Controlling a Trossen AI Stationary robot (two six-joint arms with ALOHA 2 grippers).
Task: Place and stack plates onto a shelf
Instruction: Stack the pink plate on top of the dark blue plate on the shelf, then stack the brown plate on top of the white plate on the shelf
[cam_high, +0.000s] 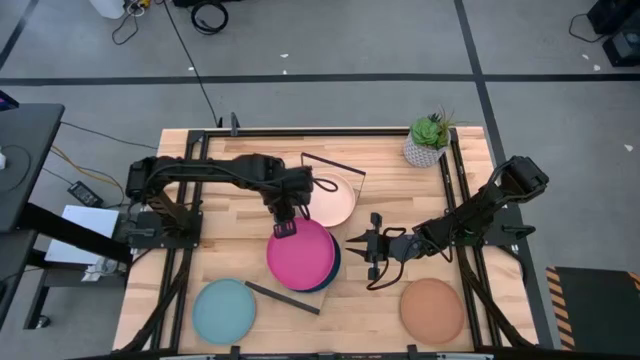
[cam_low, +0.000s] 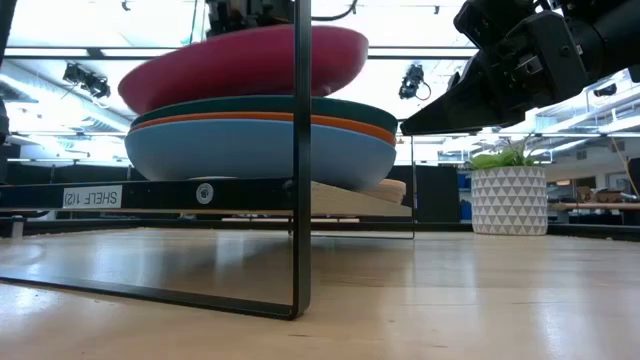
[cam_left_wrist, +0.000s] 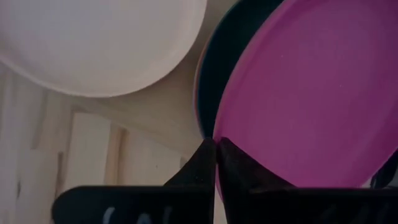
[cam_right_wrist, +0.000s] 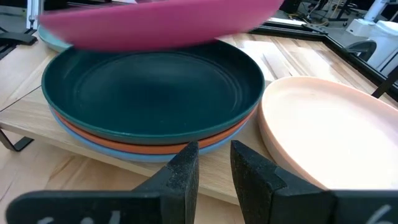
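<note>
My left gripper is clamped on the rim of the magenta plate, holding it tilted above the dark teal plate, which tops a stack on the shelf. My right gripper waits beside the stack, fingers slightly parted.

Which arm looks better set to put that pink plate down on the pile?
The left. Its gripper is shut on the rim of the round magenta plate, held tilted above the dark teal plate topping the stack. The right gripper waits open beside it, holding nothing.
</note>
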